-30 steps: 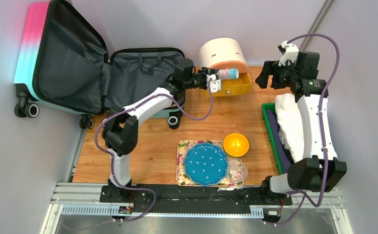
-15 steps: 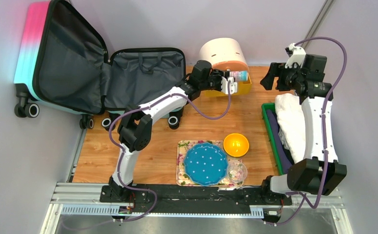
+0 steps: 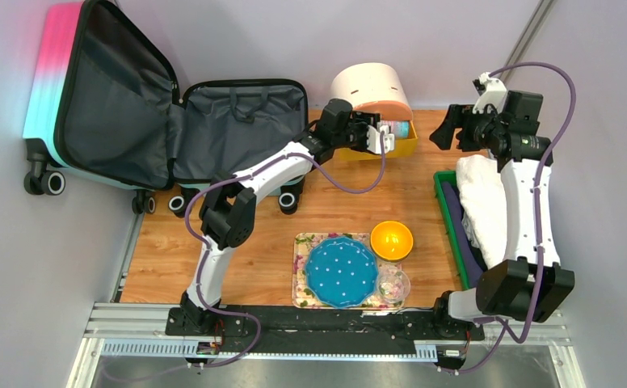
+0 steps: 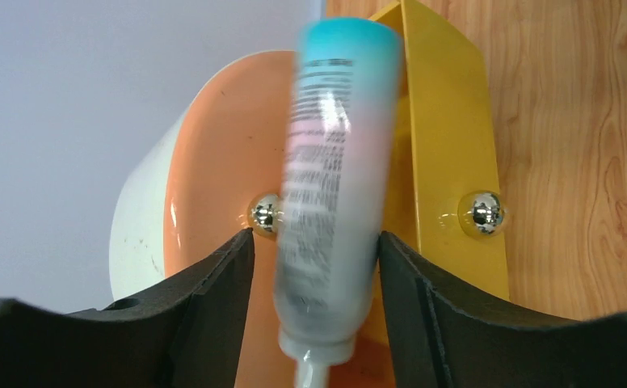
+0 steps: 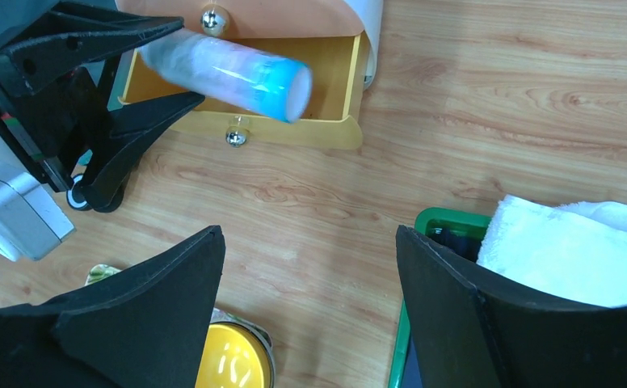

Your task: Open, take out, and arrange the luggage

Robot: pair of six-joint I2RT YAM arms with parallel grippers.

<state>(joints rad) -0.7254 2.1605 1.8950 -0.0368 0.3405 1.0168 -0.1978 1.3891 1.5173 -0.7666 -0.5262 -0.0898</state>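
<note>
The luggage [image 3: 116, 105] lies open at the back left, its pink-to-turquoise lid raised and its dark grey lining bare. My left gripper [image 3: 385, 133] reaches over the open yellow drawer [image 3: 407, 145] of the round cream cabinet [image 3: 367, 85]. A pink-and-turquoise tube [image 4: 330, 202] sits blurred between its parted jaws [image 4: 314, 236], with a gap on the left side. The tube also shows in the right wrist view [image 5: 225, 71], above the drawer [image 5: 294, 129]. My right gripper [image 3: 448, 129] hovers open and empty to the right of the drawer [image 5: 309, 234].
A green tray [image 3: 442, 182] holding a white towel [image 3: 480, 202] lies along the right edge. A yellow bowl [image 3: 392, 239], a blue dotted plate [image 3: 342, 271] on a floral tray [image 3: 300, 275], and a glass bowl [image 3: 393, 284] sit near the front.
My left arm has carried the tube slightly right, over the yellow drawer. Its jaws have since parted round the tube. The right gripper shifted slightly right.
</note>
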